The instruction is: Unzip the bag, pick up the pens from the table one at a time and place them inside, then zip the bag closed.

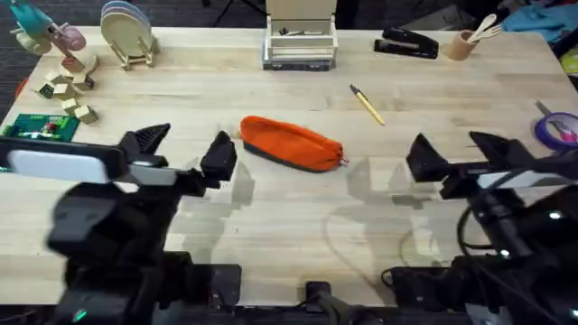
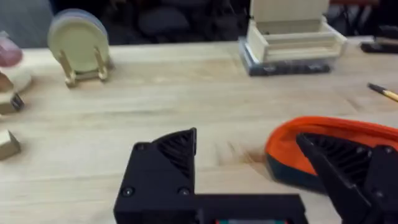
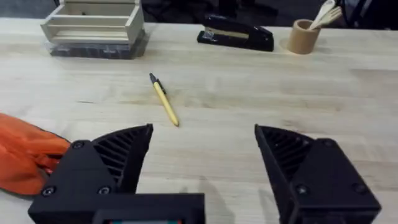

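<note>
The orange bag (image 1: 291, 143) lies on its side at the centre of the overhead frame, slanting from upper left down to lower right, with its dark base strip along the lower edge and a small red zipper pull (image 1: 344, 162) at its right tip. It appears zipped, so the unzipping step looks not yet done. Being soft fabric, it will likely sag and slide on the smooth wood when tugged; one gripper would do well to pinch the cloth near the end by the pull while the other takes the pull itself, which is small and easy to miss.

Up and to the right of the bag, well apart from it, lies the single yellow pen (image 1: 368, 105), dark tip toward the upper left. It is thin, stiff and light, prone to rolling, and best pinched across its middle.

The left gripper (image 1: 185, 151) hovers just left of the bag, its jaws spread wide and holding nothing. The right gripper (image 1: 461, 155) sits to the right of the bag, likewise released and empty.

The light wooden table (image 1: 271, 226) carries a black stapler (image 1: 405, 42) and a tan cup of spoons (image 1: 468, 41) along the top edge.
</note>
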Robot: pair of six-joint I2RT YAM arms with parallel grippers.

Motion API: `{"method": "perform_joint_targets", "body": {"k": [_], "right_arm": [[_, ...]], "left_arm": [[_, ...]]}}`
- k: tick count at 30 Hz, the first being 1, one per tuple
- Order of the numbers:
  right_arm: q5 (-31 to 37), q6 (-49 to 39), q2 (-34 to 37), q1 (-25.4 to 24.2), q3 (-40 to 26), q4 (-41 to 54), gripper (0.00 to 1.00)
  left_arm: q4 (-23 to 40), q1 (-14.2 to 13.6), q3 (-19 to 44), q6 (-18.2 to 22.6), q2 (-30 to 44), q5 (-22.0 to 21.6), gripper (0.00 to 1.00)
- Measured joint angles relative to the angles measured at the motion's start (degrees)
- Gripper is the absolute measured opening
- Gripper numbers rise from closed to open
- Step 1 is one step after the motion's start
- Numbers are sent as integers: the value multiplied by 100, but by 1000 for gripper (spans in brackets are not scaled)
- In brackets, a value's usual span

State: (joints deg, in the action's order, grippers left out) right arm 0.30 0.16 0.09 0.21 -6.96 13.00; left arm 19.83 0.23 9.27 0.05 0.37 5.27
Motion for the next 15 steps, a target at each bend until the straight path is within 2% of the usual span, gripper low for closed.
{"method": "perform_joint_targets", "body": {"k": [6, 7, 13, 14, 15], "right_arm": [[-16, 0, 404, 0, -1368, 1030, 997], [-17, 0, 1300, 0, -2911, 2240, 997], [-18, 0, 2328, 0, -4265, 3256, 998], [-21, 0, 2839, 0, -4843, 3602, 998], [-21, 0, 2972, 0, -4986, 3696, 998]], "left_arm": [[1044, 0, 1495, 24, 417, 75, 993], [2290, 0, 2988, 263, 1518, 104, 993], [3042, 0, 4134, 743, 2889, 437, 993], [3150, 0, 4547, 1088, 3482, 708, 993], [3157, 0, 4621, 1178, 3608, 767, 993]]}}
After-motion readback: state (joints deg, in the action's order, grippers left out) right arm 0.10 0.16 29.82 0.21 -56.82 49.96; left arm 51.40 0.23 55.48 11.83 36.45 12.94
